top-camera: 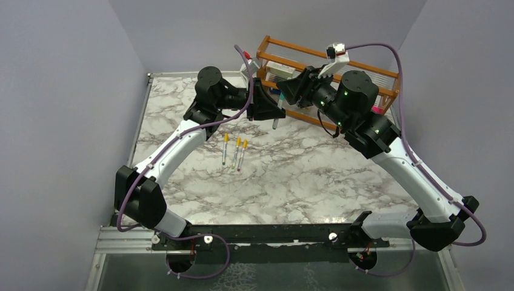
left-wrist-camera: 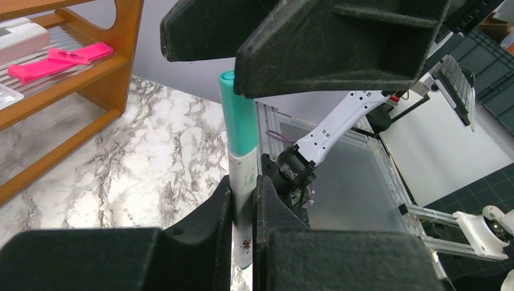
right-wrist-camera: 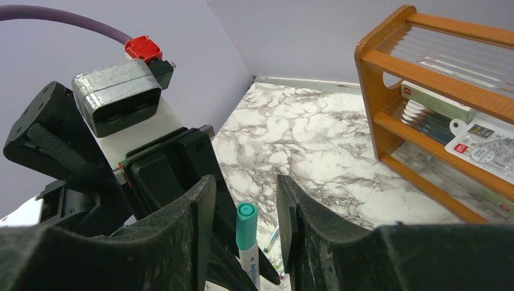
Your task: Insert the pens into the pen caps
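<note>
A white pen [left-wrist-camera: 244, 200] stands upright with a teal pen cap [left-wrist-camera: 238, 121] on its top end. My left gripper [left-wrist-camera: 244, 206] is shut on the pen's lower barrel. In the right wrist view the teal cap [right-wrist-camera: 245, 227] sits between the jaws of my right gripper [right-wrist-camera: 245, 206], which is open with a gap on each side of the cap. From above, both grippers meet at the back of the table, the left gripper [top-camera: 267, 104] facing the right gripper [top-camera: 290, 91], with the pen's lower end [top-camera: 276, 124] hanging below them. Three pens with yellow caps [top-camera: 235, 151] lie side by side on the marble.
A wooden rack [top-camera: 327, 63] stands at the back right, close behind the grippers, with pink flat pieces [left-wrist-camera: 57, 60] and packets on its shelves. The marble tabletop [top-camera: 291, 176] stretches toward the arm bases. Grey walls close off the back and left.
</note>
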Controlling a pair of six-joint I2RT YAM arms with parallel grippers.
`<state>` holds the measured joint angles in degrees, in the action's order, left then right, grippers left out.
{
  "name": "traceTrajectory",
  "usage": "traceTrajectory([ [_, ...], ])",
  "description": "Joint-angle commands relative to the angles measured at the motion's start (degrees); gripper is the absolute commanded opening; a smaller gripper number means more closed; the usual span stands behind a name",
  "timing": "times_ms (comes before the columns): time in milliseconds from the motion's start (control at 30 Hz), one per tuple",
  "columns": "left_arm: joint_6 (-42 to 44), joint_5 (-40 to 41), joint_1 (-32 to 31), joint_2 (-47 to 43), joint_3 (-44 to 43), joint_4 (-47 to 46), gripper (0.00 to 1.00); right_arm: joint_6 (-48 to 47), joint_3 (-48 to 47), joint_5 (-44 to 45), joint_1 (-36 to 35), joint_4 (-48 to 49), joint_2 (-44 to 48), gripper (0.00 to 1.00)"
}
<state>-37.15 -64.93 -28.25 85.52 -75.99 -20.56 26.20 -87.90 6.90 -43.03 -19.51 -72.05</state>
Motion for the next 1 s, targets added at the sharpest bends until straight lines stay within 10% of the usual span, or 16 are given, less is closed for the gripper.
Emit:
traceTrajectory([
  [0,0.5,-1.7,-0.4,-1.8,0.4,-1.8,0.00,0.0,0.0,-2.8,0.2,1.5,0.7,0.42],
  [667,0.4,-0.2,-0.6,-2.6,0.8,-2.0,0.00,1.2,2.0,-4.3,0.2,1.2,0.8,0.38],
  [967,0.4,0.1,-0.6,-2.3,0.8,-2.1,0.00,1.5,2.6,-4.3,0.3,1.1,0.8,0.01],
])
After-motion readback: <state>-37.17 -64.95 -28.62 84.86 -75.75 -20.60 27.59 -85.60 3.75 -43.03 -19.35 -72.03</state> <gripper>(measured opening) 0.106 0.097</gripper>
